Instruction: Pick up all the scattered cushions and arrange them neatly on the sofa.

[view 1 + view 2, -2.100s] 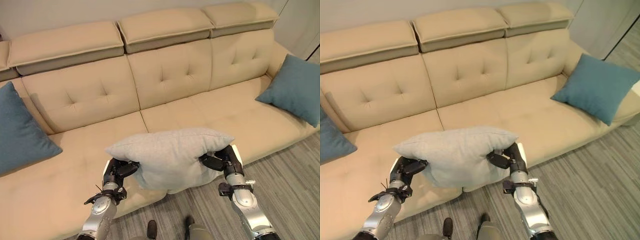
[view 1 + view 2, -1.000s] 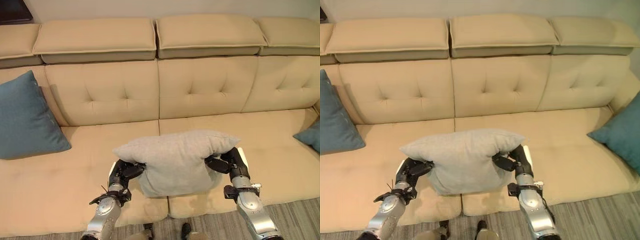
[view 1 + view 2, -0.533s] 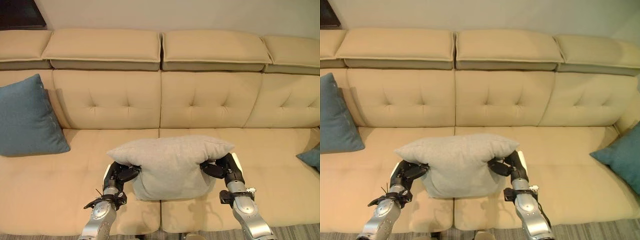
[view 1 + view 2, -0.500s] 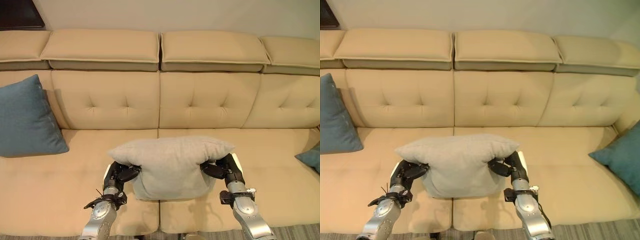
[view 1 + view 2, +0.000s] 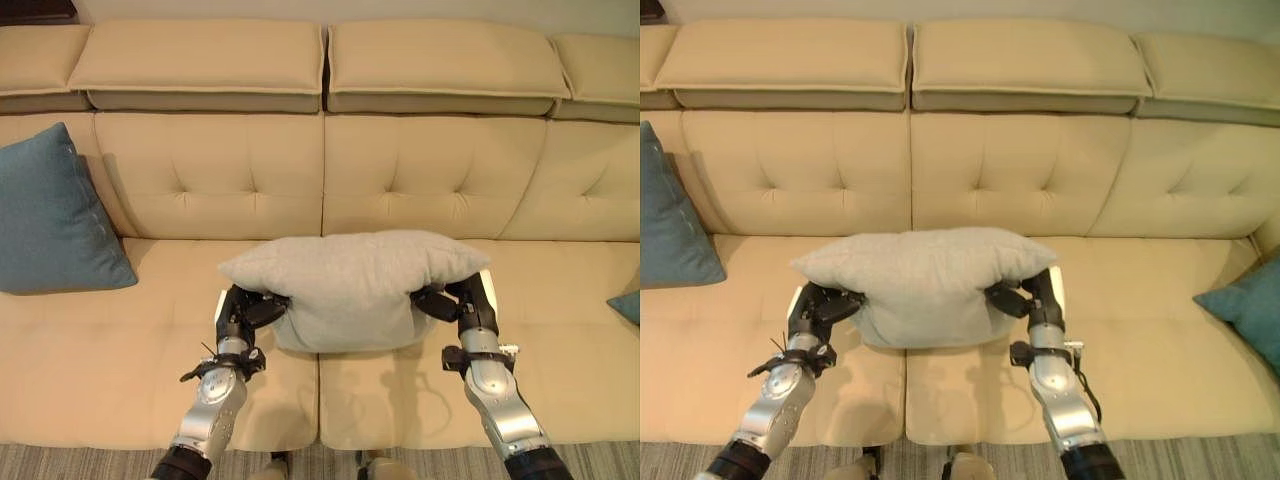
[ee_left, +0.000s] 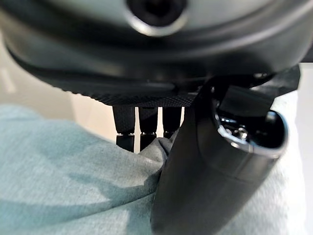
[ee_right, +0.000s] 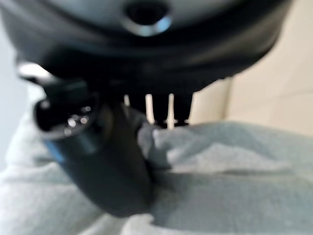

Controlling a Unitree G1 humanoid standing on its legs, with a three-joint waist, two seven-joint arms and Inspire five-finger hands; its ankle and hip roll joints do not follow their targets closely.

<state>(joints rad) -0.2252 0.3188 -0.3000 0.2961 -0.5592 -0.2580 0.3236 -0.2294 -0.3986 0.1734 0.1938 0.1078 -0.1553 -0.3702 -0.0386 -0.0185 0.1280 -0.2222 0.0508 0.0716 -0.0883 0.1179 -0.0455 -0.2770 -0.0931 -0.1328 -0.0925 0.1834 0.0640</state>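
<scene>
Grey cushion (image 5: pixel 352 288) | left robot hand (image 5: pixel 243 312), right robot hand (image 5: pixel 462 305) pinching ends | above sofa (image 5: pixel 120 360)

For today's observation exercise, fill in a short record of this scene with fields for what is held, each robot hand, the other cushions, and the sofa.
held item: grey cushion, carried in front of the robot above the sofa seat
left robot hand: pinching the cushion's left end
right robot hand: pinching the cushion's right end
other cushions: blue cushion leaning at the sofa's left end; second blue cushion at the right end
sofa: beige, tufted backrest, middle seats bare
</scene>
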